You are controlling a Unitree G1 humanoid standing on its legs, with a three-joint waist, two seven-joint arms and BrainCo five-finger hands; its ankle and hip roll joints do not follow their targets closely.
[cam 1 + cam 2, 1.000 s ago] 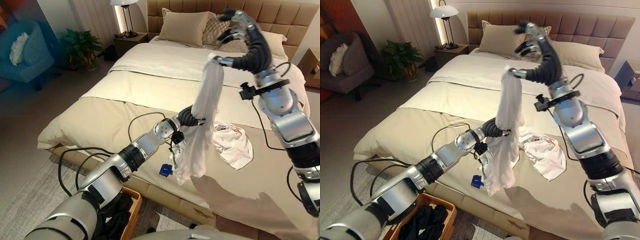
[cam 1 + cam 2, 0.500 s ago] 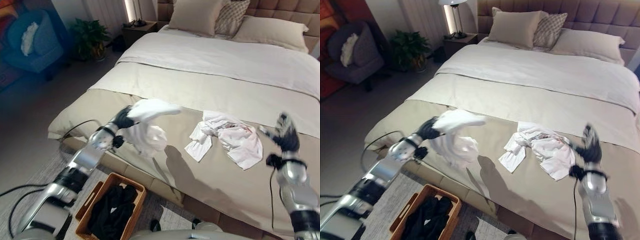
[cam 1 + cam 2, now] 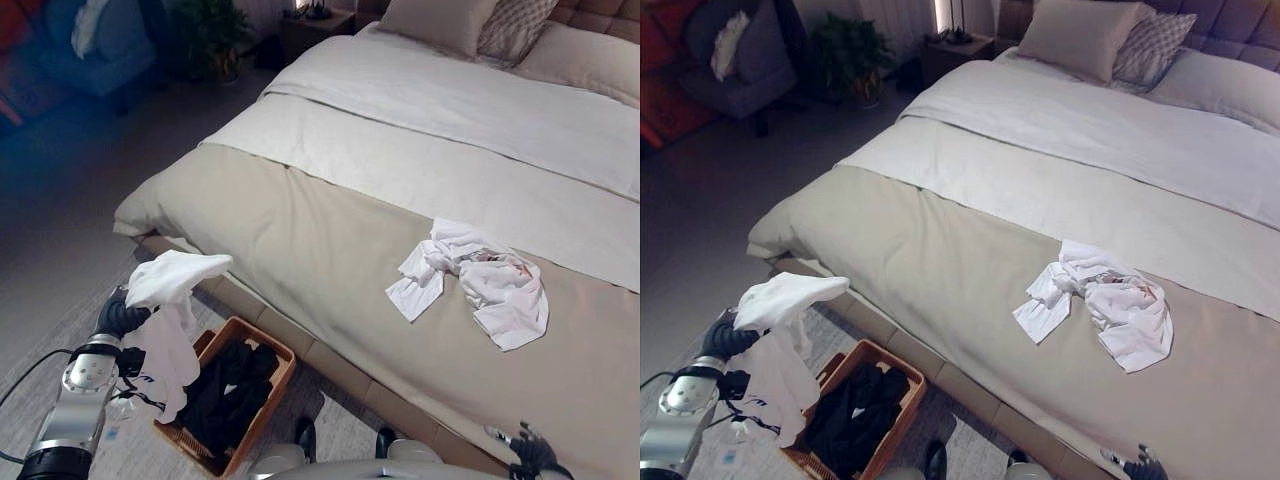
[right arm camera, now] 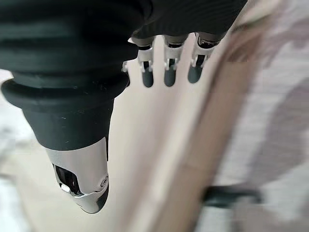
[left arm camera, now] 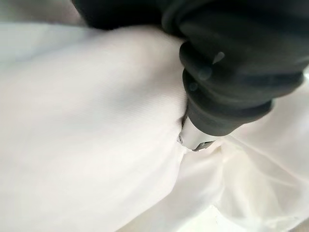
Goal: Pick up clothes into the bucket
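With the white garment [image 3: 170,310] draped over my left robot hand [image 3: 118,318], I hold it beside the wicker bucket [image 3: 262,405] on the floor at the foot of the bed [image 3: 300,220]; my fingers are closed on the cloth, gripping it. To finish well, I should carry it over the dark clothes [image 3: 225,390] inside before letting go, so nothing trails over the rim. My right robot hand [image 3: 527,455] hangs low with fingers relaxed, holding nothing. Farther off, another white garment [image 3: 480,280] lies crumpled on the bed. Half a second ago I held the cloth above the mattress edge; it has since swung down beside the bucket.
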